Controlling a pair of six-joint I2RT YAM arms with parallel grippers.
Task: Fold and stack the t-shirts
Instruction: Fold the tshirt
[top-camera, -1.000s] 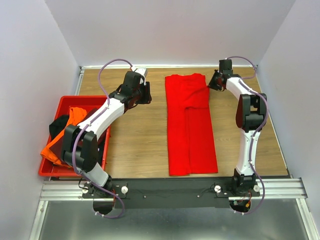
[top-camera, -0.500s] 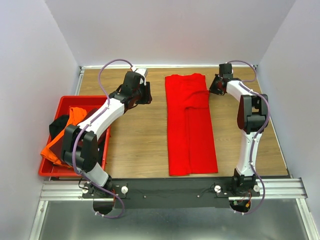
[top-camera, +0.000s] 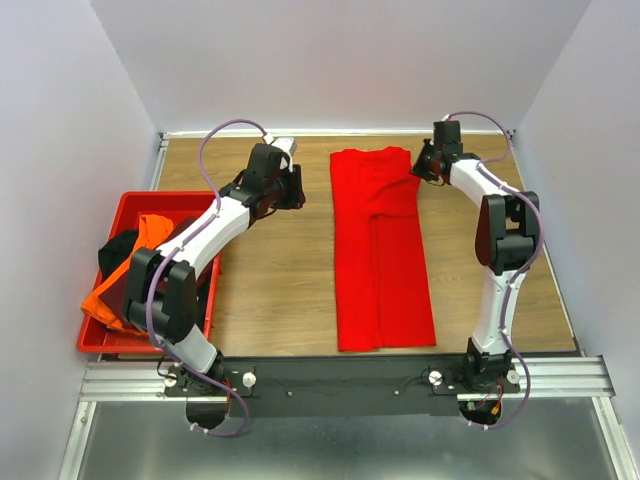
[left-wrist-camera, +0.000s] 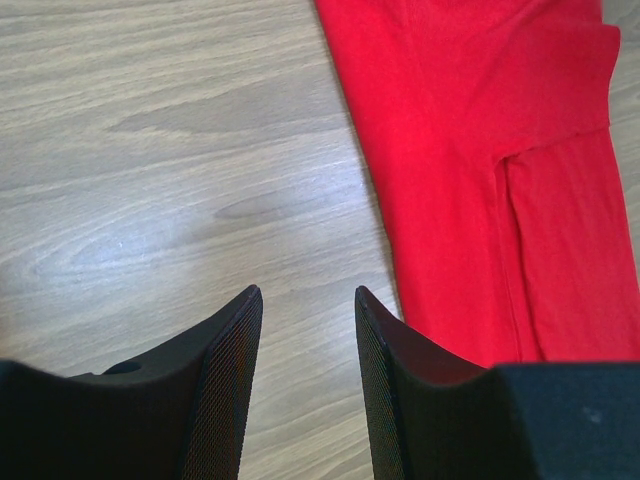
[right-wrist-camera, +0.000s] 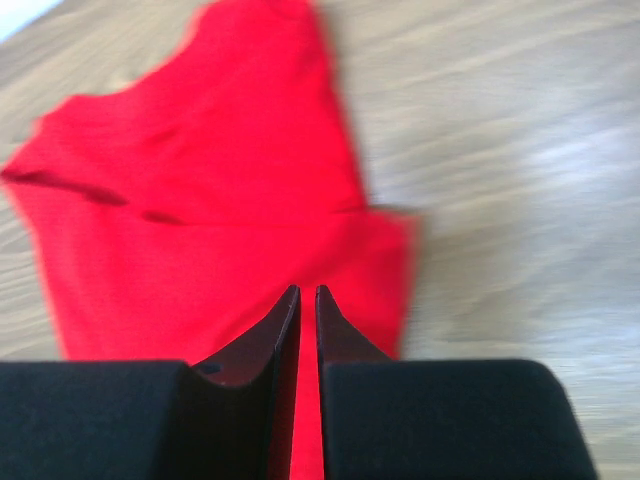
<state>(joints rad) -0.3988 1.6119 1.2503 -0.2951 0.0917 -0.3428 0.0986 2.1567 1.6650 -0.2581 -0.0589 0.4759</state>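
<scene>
Wooden table (top-camera: 280, 270) and red t-shirt (top-camera: 380, 250) everywhere; crate (top-camera: 110, 343) only overhead.

No words, numbers, labels, brand marks or signs can be read in any of the views. Every surface in sight, near either hand or away from it, is plain and unmarked.

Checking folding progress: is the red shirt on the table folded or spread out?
Partly folded. The red shirt lies as a long narrow strip, its sides turned in and meeting down the middle.
</scene>
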